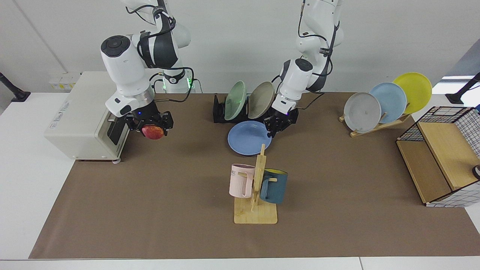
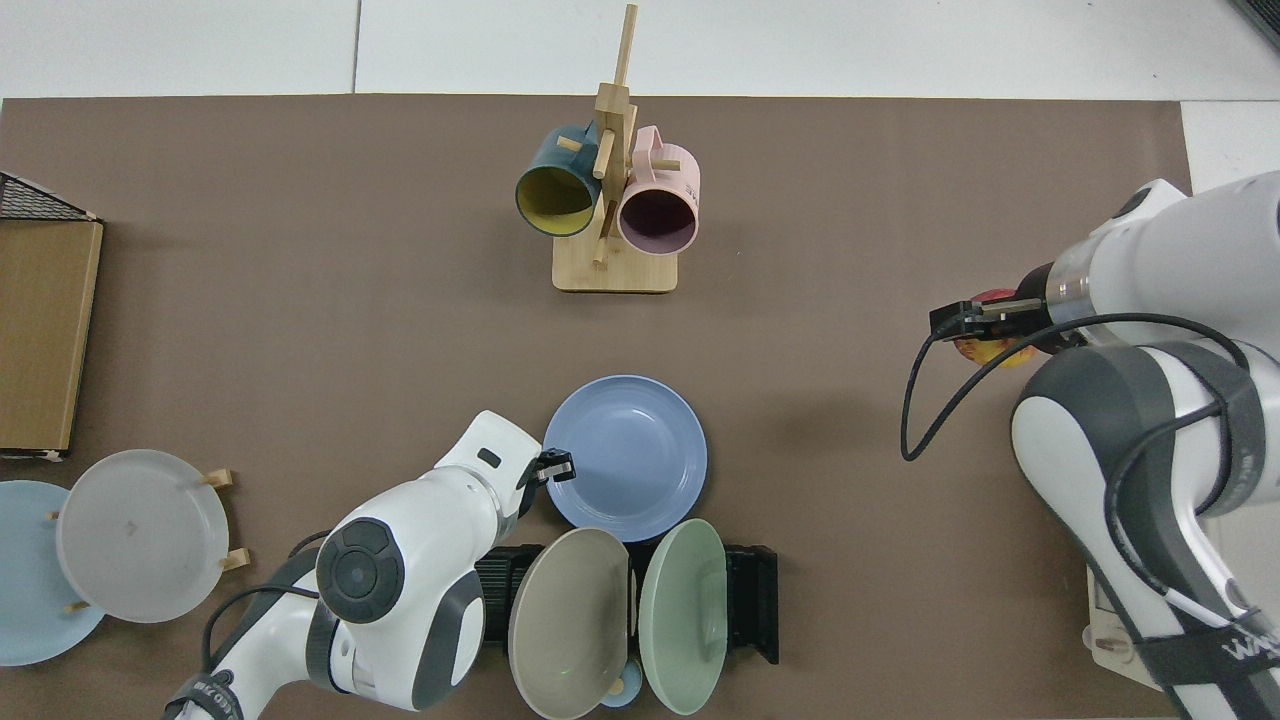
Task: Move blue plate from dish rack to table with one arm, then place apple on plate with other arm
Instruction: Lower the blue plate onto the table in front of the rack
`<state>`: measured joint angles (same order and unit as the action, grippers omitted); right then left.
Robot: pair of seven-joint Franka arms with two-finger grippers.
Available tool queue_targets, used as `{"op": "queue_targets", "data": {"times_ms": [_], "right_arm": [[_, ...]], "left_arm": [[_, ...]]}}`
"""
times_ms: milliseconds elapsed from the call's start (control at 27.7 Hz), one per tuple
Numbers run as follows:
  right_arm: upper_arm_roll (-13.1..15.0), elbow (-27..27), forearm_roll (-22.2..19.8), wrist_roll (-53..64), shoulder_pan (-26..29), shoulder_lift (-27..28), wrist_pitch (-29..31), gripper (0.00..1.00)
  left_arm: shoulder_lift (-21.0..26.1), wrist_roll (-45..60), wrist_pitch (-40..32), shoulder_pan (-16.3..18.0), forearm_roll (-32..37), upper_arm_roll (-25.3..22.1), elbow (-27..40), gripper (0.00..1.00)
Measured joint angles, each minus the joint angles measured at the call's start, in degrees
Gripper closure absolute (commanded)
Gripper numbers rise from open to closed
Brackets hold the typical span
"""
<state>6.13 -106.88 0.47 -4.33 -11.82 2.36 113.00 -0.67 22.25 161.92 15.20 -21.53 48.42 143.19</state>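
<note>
The blue plate [image 1: 245, 138] [image 2: 628, 458] lies almost level, low at the brown mat of the table [image 1: 168, 195], just in front of the black dish rack [image 1: 218, 108] [image 2: 752, 602]. I cannot tell whether it touches the mat. My left gripper [image 1: 270, 132] [image 2: 556, 468] is shut on the plate's rim at the facing view's right side. Over the mat beside the white appliance, the right gripper [image 1: 152, 129] [image 2: 975, 322] hangs shut on the red apple [image 1: 152, 132] [image 2: 988, 350], well apart from the plate.
A green plate [image 1: 235, 100] and a taupe plate [image 1: 261, 99] stand in the dish rack. A wooden mug tree [image 1: 257, 187] with two mugs stands in front of the plate. White appliance [image 1: 82, 116], wooden plate stand [image 1: 386, 101] and wire basket [image 1: 442, 150] flank the mat.
</note>
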Motion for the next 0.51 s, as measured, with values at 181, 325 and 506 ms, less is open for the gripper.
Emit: {"op": "queue_targets", "data": {"times_ms": [181,325,506], "right_arm": [[0.0,0.0,0.0,0.0,0.0,0.0,0.0,1.0],[0.0,0.0,0.0,0.0,0.0,0.0,0.0,1.0],[0.0,0.0,0.0,0.0,0.0,0.0,0.0,1.0]], "left_arm": [[0.06,-1.11,-1.76,0.08,0.0,-0.42,-0.36,0.0],[-0.17,-1.41,-7.8,0.26,0.49,-1.76,-2.73,0.0],[-0.91,-1.52,-25.11,0.35,6.66,-7.09,-11.76,0.0]]}}
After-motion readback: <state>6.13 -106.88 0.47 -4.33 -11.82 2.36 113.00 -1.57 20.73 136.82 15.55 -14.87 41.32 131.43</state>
